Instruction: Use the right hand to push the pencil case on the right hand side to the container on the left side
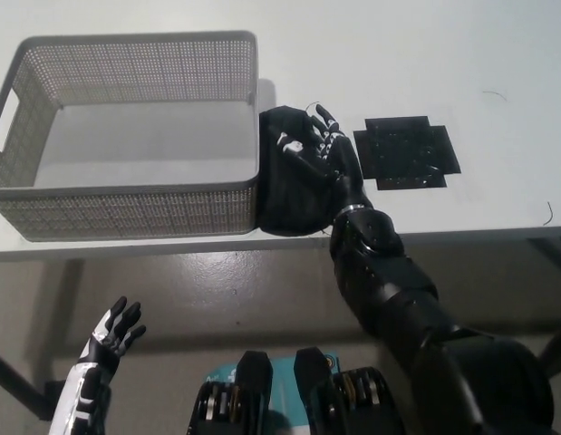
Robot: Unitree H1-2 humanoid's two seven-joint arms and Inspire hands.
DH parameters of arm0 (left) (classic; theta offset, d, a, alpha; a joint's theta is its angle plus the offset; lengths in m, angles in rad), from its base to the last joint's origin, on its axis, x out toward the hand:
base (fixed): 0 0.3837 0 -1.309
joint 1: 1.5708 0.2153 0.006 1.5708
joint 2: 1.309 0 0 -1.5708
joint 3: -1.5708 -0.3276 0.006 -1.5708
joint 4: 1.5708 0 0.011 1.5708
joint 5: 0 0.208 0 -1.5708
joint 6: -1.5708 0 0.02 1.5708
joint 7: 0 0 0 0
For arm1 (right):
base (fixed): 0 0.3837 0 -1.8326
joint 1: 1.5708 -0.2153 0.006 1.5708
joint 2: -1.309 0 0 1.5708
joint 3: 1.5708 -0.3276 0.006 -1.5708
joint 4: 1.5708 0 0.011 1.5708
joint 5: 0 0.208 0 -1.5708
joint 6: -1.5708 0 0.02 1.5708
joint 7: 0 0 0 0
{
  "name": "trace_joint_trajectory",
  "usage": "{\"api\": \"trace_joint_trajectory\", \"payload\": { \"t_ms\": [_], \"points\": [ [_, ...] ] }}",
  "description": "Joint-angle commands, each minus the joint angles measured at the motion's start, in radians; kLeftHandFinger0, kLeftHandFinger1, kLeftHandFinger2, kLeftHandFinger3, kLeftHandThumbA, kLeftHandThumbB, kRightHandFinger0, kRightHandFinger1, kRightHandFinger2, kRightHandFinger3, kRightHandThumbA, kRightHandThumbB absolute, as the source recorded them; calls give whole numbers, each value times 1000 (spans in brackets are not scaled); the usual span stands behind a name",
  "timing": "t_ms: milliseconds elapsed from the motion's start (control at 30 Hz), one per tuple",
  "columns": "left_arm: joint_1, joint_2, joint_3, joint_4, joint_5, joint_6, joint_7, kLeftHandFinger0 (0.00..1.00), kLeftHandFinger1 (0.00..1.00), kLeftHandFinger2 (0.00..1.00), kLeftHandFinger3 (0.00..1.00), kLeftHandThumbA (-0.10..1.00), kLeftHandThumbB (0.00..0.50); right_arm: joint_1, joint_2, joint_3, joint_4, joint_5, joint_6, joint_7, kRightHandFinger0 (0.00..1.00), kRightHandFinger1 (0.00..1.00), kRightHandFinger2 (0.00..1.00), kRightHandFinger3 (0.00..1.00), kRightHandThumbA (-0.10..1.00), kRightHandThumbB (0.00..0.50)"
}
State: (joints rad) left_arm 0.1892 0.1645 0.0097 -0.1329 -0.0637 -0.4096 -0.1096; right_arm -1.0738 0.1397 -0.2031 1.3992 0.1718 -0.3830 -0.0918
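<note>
A black pencil case (287,186) lies on the white table, its left side touching the right wall of the grey mesh container (126,131). My black right hand (318,149) rests on the case's upper right part, fingers spread and open. The container stands at the left of the table, with nothing visible inside. My white left hand (114,333) hangs below the table edge at the lower left, fingers apart, holding nothing.
A flat black cross-shaped mat (408,152) lies on the table just right of the hand. The table's front edge (461,234) runs across the middle of the view, with floor below it.
</note>
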Motion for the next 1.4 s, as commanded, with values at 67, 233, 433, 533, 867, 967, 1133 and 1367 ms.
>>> {"api": "trace_joint_trajectory", "payload": {
  "t_ms": [67,233,433,533,867,967,1133,1367],
  "points": [
    [11,16,1,-24,1,-21,-14,1000,1000,1000,1000,1000,260,-48,-56,142,-29,-159,23,-142,1000,1000,1000,1000,1000,375],
    [7,12,-3,-23,0,-24,-16,1000,1000,1000,1000,1000,259,-65,-144,453,-56,-459,77,-422,1000,1000,1000,1000,1000,418],
    [6,10,-11,-33,3,-18,-20,1000,1000,1000,1000,1000,262,-81,-198,485,-103,-442,83,-450,1000,1000,1000,1000,1000,398],
    [4,14,-9,-35,0,-16,-21,1000,1000,1000,1000,1000,265,-77,-220,487,-114,-425,76,-446,1000,1000,1000,1000,1000,432],
    [5,12,-12,-37,-6,-17,-28,1000,1000,1000,1000,1000,260,96,-269,402,-477,-372,69,-366,1000,1000,1000,1000,1000,407],
    [-11,21,-5,-31,-12,-19,-29,1000,1000,1000,1000,1000,256,260,-286,374,-809,-323,81,-288,1000,1000,1000,1000,1000,382],
    [-24,29,11,-34,-6,0,-21,1000,1000,1000,1000,1000,270,508,-278,365,-1201,-197,81,-212,1000,1000,1000,1000,1000,442],
    [-75,50,33,-16,-19,6,-20,1000,1000,1000,1000,1000,293,846,-295,403,-1456,-195,20,-203,1000,1000,1000,1000,1000,324]
  ]
}}
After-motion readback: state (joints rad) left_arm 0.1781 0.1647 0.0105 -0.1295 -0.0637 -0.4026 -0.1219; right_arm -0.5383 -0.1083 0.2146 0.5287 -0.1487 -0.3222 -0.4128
